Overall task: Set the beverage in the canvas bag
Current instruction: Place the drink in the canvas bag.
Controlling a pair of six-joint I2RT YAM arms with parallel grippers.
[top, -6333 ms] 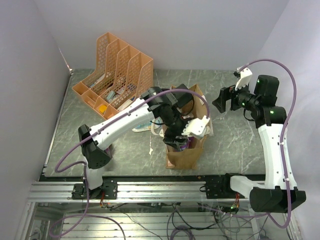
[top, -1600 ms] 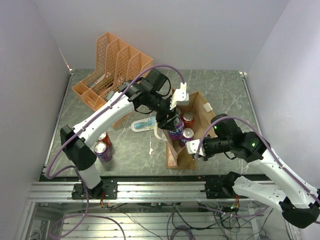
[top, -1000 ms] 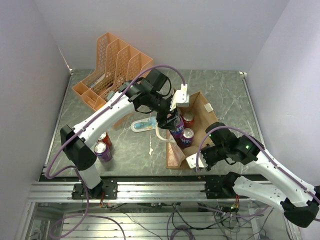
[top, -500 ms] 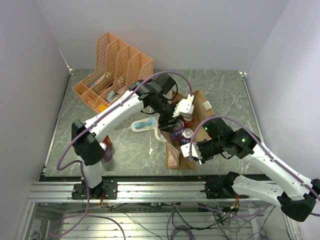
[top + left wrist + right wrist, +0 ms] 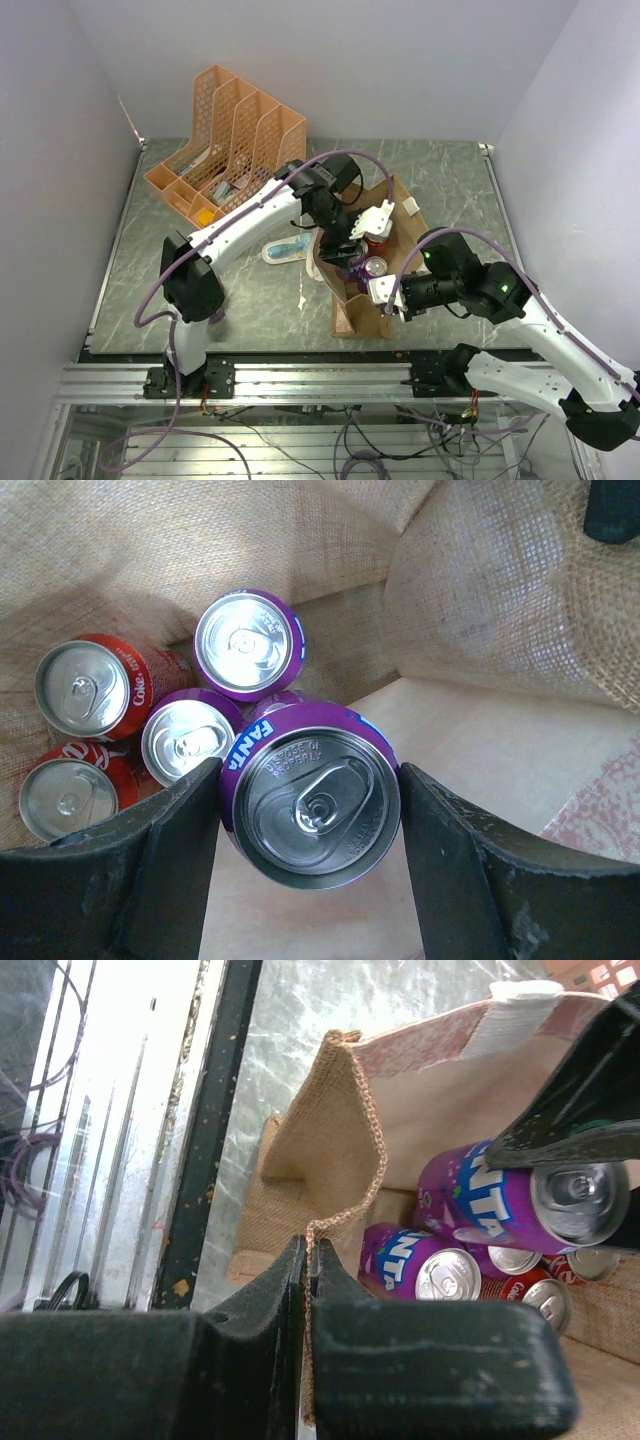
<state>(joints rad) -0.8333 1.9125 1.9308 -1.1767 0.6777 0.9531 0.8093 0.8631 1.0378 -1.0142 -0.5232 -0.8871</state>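
Note:
The beverage (image 5: 310,805), a purple Fanta can, is upright between the black fingers (image 5: 170,860) of my left gripper (image 5: 308,770), which is shut on its sides. It hangs inside the open canvas bag (image 5: 358,312), above several purple and red cans (image 5: 248,643) lying on the bag's floor. In the top view my left gripper (image 5: 350,250) reaches down into the bag's mouth. My right gripper (image 5: 308,1250) is shut on the bag's near rim (image 5: 350,1140) and holds that wall up. The held can (image 5: 490,1205) also shows in the right wrist view.
An orange mesh file organiser (image 5: 225,150) stands at the back left. A pale blue and white item (image 5: 285,250) lies on the table left of the bag. The metal frame rail (image 5: 300,375) runs along the near edge, close to the bag.
My left gripper has lowered the purple can slightly in the bag's mouth. My right gripper has stayed shut on the bag's rim, shifting only slightly.

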